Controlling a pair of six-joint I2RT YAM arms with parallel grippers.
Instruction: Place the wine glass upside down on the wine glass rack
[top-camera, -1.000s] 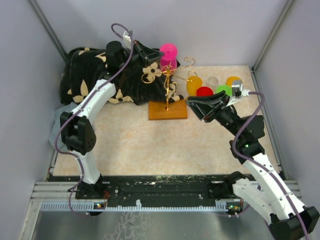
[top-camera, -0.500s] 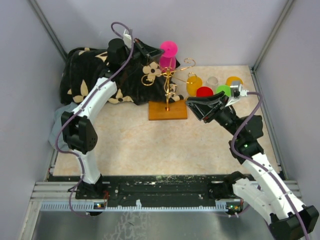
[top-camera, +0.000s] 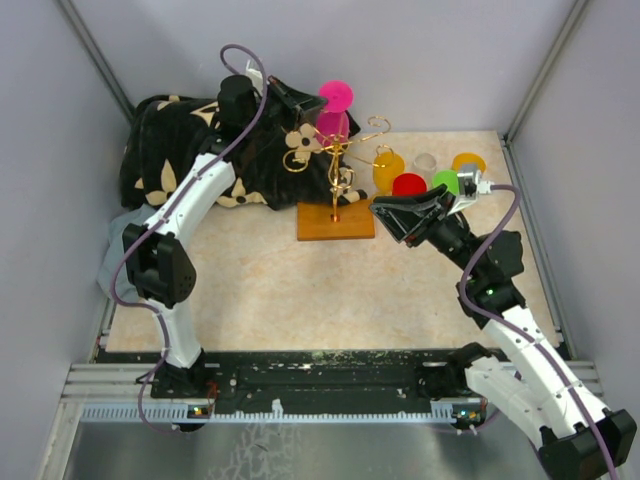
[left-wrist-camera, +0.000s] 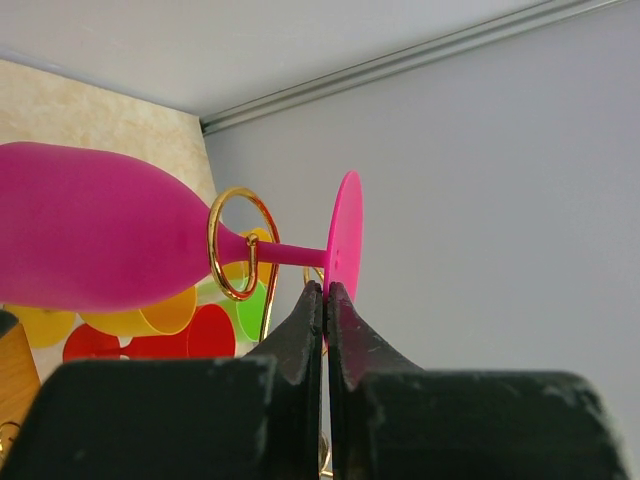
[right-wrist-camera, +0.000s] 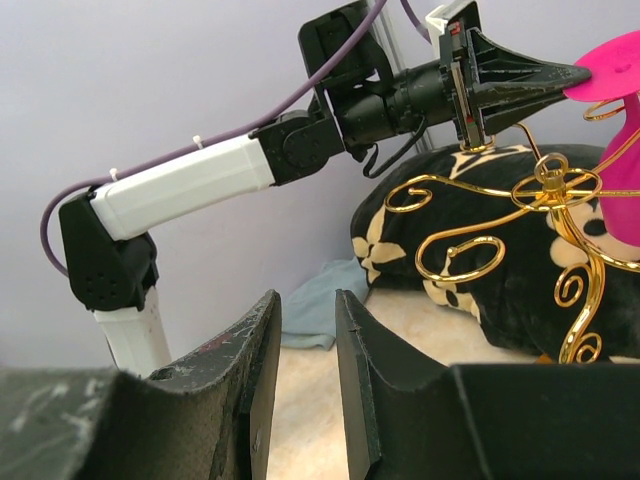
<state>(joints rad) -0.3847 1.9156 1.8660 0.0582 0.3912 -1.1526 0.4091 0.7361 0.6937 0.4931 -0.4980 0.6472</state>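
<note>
The pink wine glass (top-camera: 334, 125) hangs bowl down at the top of the gold wire rack (top-camera: 341, 165), which stands on its orange-brown wooden base (top-camera: 335, 222). In the left wrist view the glass's stem (left-wrist-camera: 290, 254) passes through a gold ring (left-wrist-camera: 243, 243) of the rack. My left gripper (left-wrist-camera: 326, 288) is shut on the edge of the glass's round foot (left-wrist-camera: 346, 240); it also shows in the top view (top-camera: 312, 100). My right gripper (top-camera: 385, 214) is open and empty, just right of the rack's base, facing the rack (right-wrist-camera: 480, 230).
Yellow (top-camera: 388, 168), red (top-camera: 409, 184), green (top-camera: 447, 180), clear (top-camera: 426, 161) and orange (top-camera: 466, 161) glasses stand behind my right gripper. A black floral cloth (top-camera: 190, 150) lies left of the rack. A light blue cloth (right-wrist-camera: 325, 305) lies by the left wall.
My left gripper has shifted slightly with the glass's foot, which now tilts a little more. My right gripper has edged slightly down.
</note>
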